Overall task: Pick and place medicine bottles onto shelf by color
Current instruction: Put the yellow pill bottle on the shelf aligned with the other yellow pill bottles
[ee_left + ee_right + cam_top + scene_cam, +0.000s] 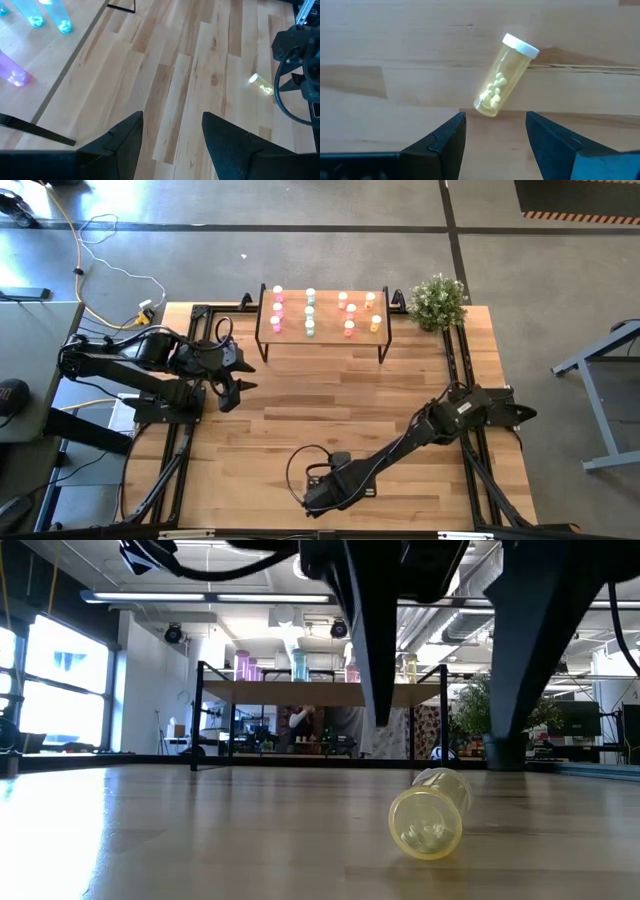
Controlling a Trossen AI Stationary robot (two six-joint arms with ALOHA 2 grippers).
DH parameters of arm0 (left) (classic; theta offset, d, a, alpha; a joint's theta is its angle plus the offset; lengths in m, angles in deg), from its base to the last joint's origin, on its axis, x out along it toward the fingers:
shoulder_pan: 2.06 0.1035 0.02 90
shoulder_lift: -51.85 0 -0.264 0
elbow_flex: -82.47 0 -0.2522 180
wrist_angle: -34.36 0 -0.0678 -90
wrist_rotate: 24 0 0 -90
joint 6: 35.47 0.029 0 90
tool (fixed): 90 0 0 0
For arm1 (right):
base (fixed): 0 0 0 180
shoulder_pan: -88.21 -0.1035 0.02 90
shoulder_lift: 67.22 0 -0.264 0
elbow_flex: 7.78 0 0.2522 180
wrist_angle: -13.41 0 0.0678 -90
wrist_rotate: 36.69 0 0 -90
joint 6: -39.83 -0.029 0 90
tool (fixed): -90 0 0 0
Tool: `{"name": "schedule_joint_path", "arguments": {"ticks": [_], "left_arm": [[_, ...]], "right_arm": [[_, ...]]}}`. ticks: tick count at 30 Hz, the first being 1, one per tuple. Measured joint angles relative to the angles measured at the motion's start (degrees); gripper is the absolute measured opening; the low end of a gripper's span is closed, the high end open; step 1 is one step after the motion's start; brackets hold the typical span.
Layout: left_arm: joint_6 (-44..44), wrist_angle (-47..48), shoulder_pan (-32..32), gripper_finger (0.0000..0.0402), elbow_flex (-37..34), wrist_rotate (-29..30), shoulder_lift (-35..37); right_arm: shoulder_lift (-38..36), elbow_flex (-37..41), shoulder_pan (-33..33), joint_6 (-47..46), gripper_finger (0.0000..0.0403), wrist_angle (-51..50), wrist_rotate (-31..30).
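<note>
My right gripper [495,137] sits with jaws wide and empty, right above a yellow bottle [503,77] lying on its side on the table [300,410], well away from the shelf [322,330]. Left gripper [172,142], also open, waits nearer the shelf.

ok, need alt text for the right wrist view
A yellow pill bottle with a white cap lies on its side on the wood tabletop, just ahead of the right gripper. The gripper's two dark fingers are open, with nothing between them.
</note>
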Motion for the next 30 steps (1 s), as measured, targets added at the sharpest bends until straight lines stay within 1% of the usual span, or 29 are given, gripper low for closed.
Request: {"name": "schedule_joint_path", "arguments": {"ticks": [15, 18, 30], "left_arm": [[0.00, -0.02, 0.00, 0.0195, 0.00, 0.04, 0.00], [0.00, -0.02, 0.00, 0.0195, 0.00, 0.04, 0.00], [0.01, -0.02, 0.00, 0.0195, 0.00, 0.15, 0.00]], "right_arm": [[4.37, 0.00, 0.00, -1.13, 0.0193, 2.42, 0.73], [4.83, 0.00, 0.00, -1.15, 0.0182, 2.38, 0.95], [4.83, -0.02, 0.00, -0.57, 0.0116, 2.17, 0.46]]}}
